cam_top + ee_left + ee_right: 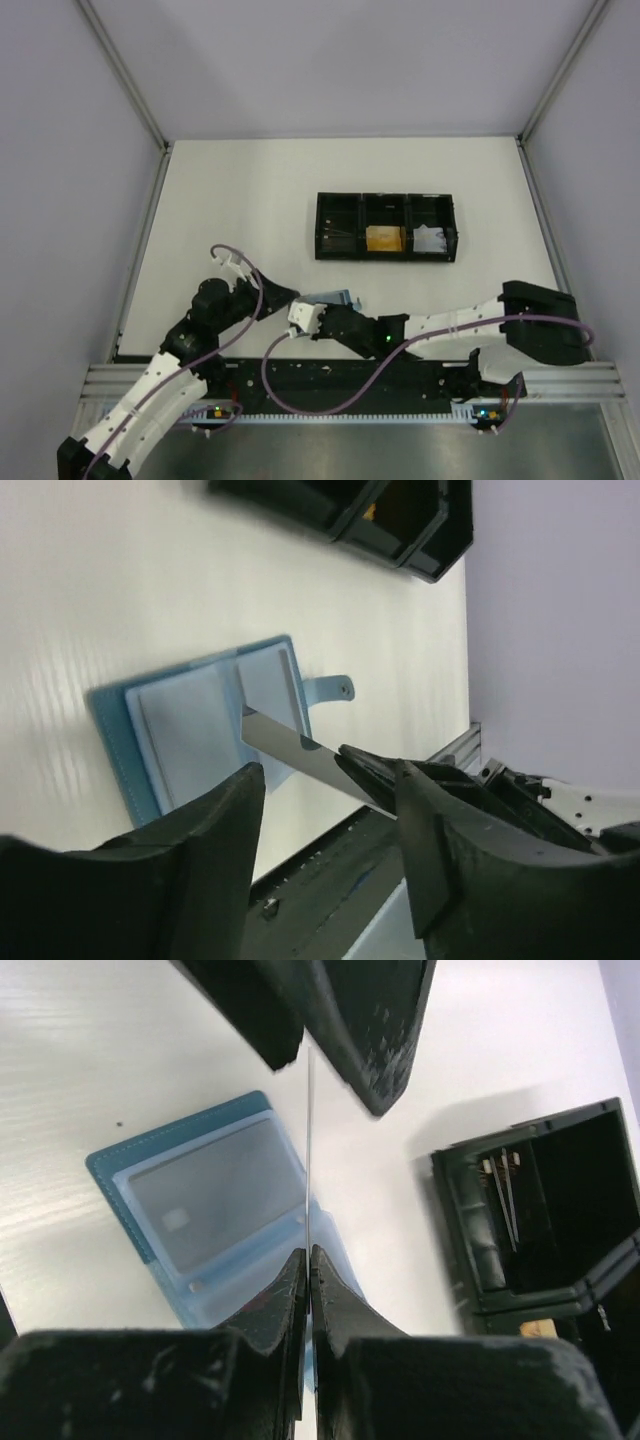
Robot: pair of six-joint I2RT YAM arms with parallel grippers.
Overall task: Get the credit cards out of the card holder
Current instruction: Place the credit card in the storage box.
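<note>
The teal-blue card holder (335, 297) (180, 725) (200, 1200) lies open on the white table, its pale blue slotted faces up. A thin pale grey credit card (290, 752) (308, 1140) is held in the air above it. My right gripper (309, 1252) (303, 313) is shut on the card's near end. My left gripper (330, 770) (283, 293) is open, one finger on either side of the card without touching it. An orange-gold item lies in the middle compartment of the black tray.
The long black three-compartment tray (320, 228) (400, 520) (470, 1240) sits beyond the holder, with a white wad of paper (430, 240) in its right compartment. Thin items (505, 1195) lie in its left compartment. The aluminium rail (350, 375) runs on the near side of both grippers.
</note>
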